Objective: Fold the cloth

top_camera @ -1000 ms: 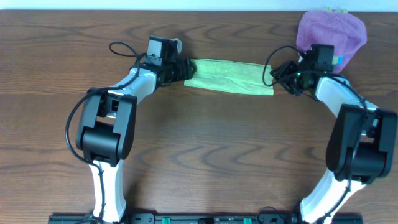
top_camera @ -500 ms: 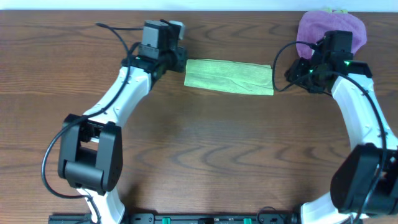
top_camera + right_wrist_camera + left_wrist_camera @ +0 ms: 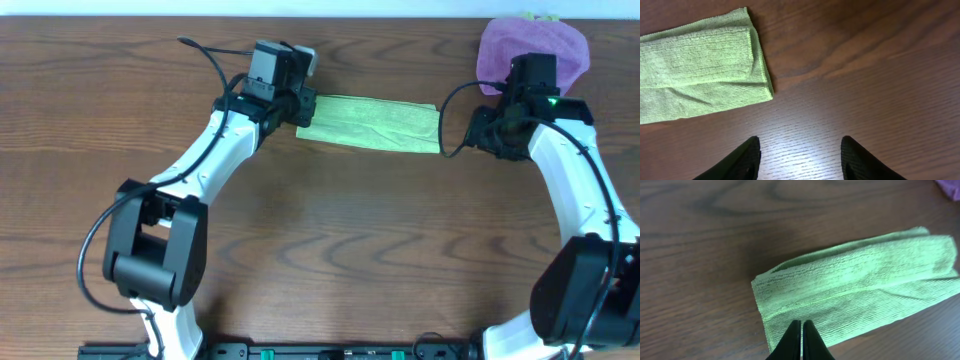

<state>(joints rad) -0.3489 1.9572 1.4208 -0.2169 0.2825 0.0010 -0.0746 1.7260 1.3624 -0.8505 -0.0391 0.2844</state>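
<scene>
the cloth (image 3: 368, 122) lies folded into a narrow strip at the far side of the counter (image 3: 340, 240). its long axis runs left to right, tipped slightly down toward my right. the left end effector (image 3: 801, 326) is pinched fully shut over the strip's left short end; i can't tell if any fabric is caught. the right end effector (image 3: 800, 150) stands partly open, holding nothing, near the strip's right end without touching it. a purple cloth (image 3: 545, 45) is partly hidden behind the right arm.
</scene>
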